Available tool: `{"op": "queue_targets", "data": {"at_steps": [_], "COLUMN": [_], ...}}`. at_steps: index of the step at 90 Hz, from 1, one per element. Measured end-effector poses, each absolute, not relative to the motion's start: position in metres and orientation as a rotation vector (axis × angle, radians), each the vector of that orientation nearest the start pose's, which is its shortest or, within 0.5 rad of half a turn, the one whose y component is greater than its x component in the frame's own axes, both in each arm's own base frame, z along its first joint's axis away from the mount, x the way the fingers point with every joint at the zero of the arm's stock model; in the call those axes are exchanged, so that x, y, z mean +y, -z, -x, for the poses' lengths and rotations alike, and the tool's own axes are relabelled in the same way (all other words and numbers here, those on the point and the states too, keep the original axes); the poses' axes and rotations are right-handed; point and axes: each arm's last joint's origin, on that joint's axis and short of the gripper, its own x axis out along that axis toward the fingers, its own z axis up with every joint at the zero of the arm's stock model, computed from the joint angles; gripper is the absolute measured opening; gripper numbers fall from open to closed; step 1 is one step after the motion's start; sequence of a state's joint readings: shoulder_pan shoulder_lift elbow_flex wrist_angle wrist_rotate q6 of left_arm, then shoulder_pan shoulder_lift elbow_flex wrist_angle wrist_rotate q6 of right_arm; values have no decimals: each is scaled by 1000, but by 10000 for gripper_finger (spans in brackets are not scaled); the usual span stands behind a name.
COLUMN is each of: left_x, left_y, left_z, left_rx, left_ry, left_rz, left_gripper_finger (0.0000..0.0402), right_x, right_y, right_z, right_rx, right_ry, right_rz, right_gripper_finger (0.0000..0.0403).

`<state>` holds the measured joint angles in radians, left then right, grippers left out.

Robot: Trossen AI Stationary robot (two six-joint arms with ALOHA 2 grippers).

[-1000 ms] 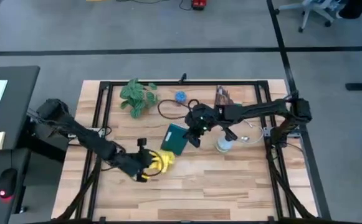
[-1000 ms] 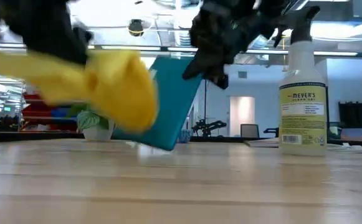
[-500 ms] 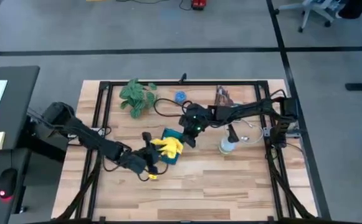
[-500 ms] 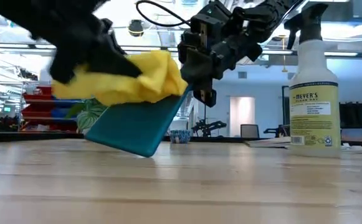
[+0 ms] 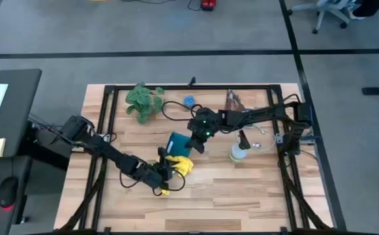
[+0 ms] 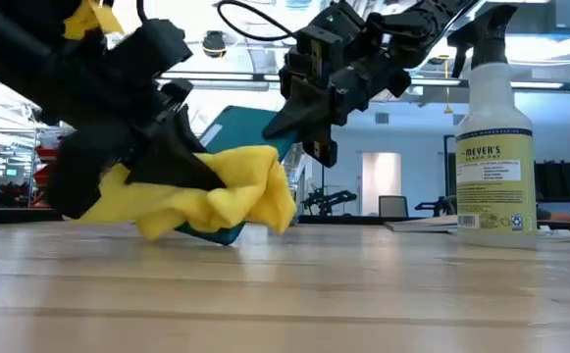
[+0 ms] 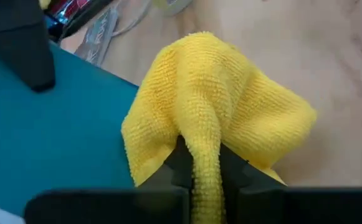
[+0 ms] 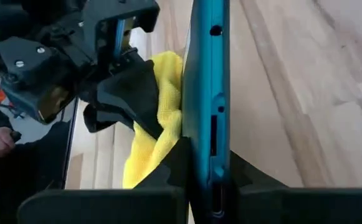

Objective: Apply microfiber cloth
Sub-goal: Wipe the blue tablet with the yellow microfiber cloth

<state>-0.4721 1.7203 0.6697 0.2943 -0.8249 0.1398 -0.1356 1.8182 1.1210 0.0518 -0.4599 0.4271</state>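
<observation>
Yellow and soft, the cloth (image 5: 179, 165) sat bunched at the near lower edge of the tablet (image 5: 178, 143), toward the left half of the table (image 5: 241, 196). The left gripper (image 5: 165, 171) had reached in from the left and was pinched tight on a gathered fold of it; from the left wrist camera the fingers (image 7: 176, 163) showed closed on a ridge of the terry (image 7: 221, 118), the rest bulging loose beyond them against the teal surface (image 7: 56, 137). From table height the cloth (image 6: 216, 201) hung low, close to the wood, though I could not tell if it touched.

Further right, the right gripper (image 5: 197, 138) clamped the tablet's upper edge and held it tilted up off the table, its lower end near the wood. Its wrist camera looked along the thin teal edge (image 8: 205, 99) gripped between its fingers, with cloth (image 8: 162, 118) pressed against one face.

I judged the cloth light, limp and grippy, likely to fold or slide rather than push flat, so a hold on a thick bunched part seemed wise. The tablet looked stiff but fragile, better held by its edges.

At the far right stood a spray bottle (image 5: 237, 151), apart from both grippers.
</observation>
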Motion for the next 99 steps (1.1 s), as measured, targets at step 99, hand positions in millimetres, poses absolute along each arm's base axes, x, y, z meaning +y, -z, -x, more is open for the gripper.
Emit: {"op": "queue_targets", "data": {"at_steps": [99], "left_x": [-102], "left_y": [-139], "left_z": [-246], "left_rx": [812], "left_ry": [-300], "left_rz": [-311], "left_gripper_finger": [4], "right_x": [-36], "right_y": [-189], "right_z": [-382], "right_rx": [718], "right_ry": [-202], "right_rz": [-600], "right_gripper_finger": [24]}}
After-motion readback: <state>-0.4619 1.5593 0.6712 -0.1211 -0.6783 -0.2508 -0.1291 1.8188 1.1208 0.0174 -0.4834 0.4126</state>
